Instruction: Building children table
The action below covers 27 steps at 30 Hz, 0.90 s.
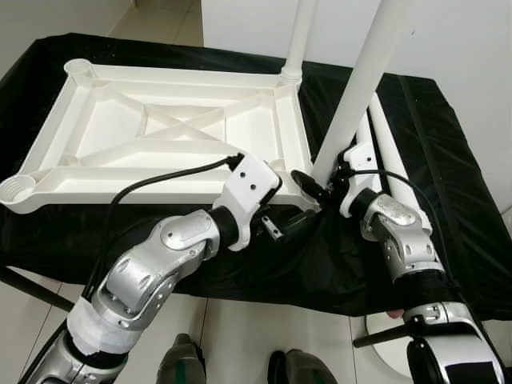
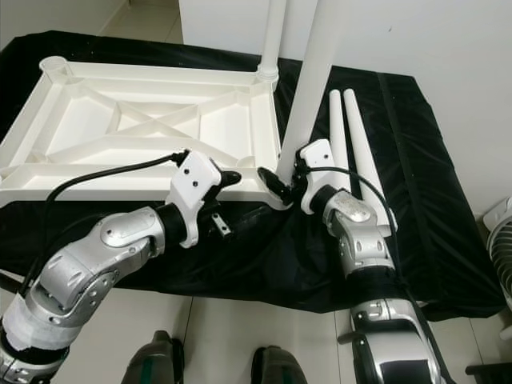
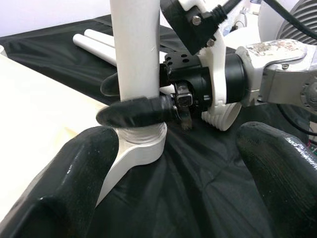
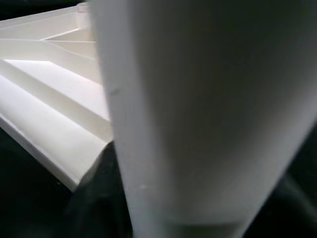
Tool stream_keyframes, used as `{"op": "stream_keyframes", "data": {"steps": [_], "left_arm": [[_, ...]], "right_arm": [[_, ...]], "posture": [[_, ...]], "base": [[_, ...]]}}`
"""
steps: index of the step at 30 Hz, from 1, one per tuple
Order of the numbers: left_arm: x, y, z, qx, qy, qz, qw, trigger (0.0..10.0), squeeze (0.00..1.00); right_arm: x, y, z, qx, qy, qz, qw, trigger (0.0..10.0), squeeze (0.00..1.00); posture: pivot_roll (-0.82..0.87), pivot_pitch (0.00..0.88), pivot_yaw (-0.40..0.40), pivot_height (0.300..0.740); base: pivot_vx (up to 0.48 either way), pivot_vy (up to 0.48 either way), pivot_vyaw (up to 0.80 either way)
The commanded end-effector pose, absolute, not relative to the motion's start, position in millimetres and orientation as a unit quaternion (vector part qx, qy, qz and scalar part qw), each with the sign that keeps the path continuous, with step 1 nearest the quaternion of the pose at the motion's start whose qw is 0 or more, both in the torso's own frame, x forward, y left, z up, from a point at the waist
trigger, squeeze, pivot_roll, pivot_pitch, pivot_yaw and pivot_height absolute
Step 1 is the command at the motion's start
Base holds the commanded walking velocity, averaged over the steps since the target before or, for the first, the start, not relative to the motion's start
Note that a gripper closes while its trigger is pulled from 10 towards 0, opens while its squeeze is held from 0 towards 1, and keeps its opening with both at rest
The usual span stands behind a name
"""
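While our right gripper [image 3: 136, 99] is clamped around the white round plastic table leg [image 1: 360, 88], we've got that leg's threaded foot sitting in the near right corner socket [image 3: 141, 146] of the white ribbed plastic tabletop [image 1: 160, 128], which lies upside down on the black cloth-covered work surface [image 1: 448, 160]. Our left gripper [image 3: 168, 168] waits just beside that corner with its fingers spread wide, holding nothing, one either side of the socket.

By our reading, we're in the middle of fitting the second leg. One white leg [image 1: 300, 36] already stands upright in the far right corner, and two more white spare legs [image 2: 352, 136] lie side by side on the cloth to the right of the top. The two left corner sockets, such as the near one [image 1: 18, 190], are not yet filled.

Now the axis: the held leg runs long from the socket up and away, standing about plumb like its neighbour. We judge the next move calls for turning it so the thread bites. Our free left gripper looks well placed to steady the tabletop's edge while that happens. Force it crooked and the thread may jam.
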State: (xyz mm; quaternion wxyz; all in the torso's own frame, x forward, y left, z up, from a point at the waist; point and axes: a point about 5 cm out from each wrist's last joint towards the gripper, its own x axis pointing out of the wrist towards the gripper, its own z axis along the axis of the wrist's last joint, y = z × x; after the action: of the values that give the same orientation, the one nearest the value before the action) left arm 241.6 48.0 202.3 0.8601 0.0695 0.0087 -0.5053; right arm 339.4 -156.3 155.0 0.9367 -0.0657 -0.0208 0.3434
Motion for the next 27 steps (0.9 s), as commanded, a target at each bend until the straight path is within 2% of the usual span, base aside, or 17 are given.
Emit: {"op": "stream_keyframes", "data": {"steps": [1,5,6,7,27], "left_arm": [[238,45,201,0.070,0.016,-0.534,0.843,10.0,0.00],[238,44,201,0.070,0.017,-0.534,0.842,10.0,0.00],[238,44,201,0.070,0.017,-0.534,0.842,10.0,0.00],[238,44,200,0.070,0.017,-0.534,0.842,10.0,0.00],[238,44,191,0.063,0.028,-0.528,0.846,10.0,0.00]], "right_arm": [[341,-154,151,-0.069,-0.014,0.356,0.932,0.0,0.00],[341,-154,151,-0.068,-0.017,0.359,0.931,0.0,0.00],[341,-154,150,-0.068,-0.017,0.360,0.930,8.0,0.00],[341,-154,150,-0.065,-0.017,0.356,0.932,10.0,0.00],[331,-141,144,-0.035,-0.034,0.207,0.977,10.0,0.00]], "posture": [[0.10,0.086,-0.020,0.740],[0.10,0.085,-0.020,0.740],[0.10,0.085,-0.020,0.740],[0.10,0.085,-0.022,0.740],[0.09,0.084,-0.028,0.740]], "base": [[0.000,0.000,0.00],[0.000,0.000,0.00],[0.000,0.000,0.00],[0.000,0.000,0.00],[0.000,0.000,0.00]]}}
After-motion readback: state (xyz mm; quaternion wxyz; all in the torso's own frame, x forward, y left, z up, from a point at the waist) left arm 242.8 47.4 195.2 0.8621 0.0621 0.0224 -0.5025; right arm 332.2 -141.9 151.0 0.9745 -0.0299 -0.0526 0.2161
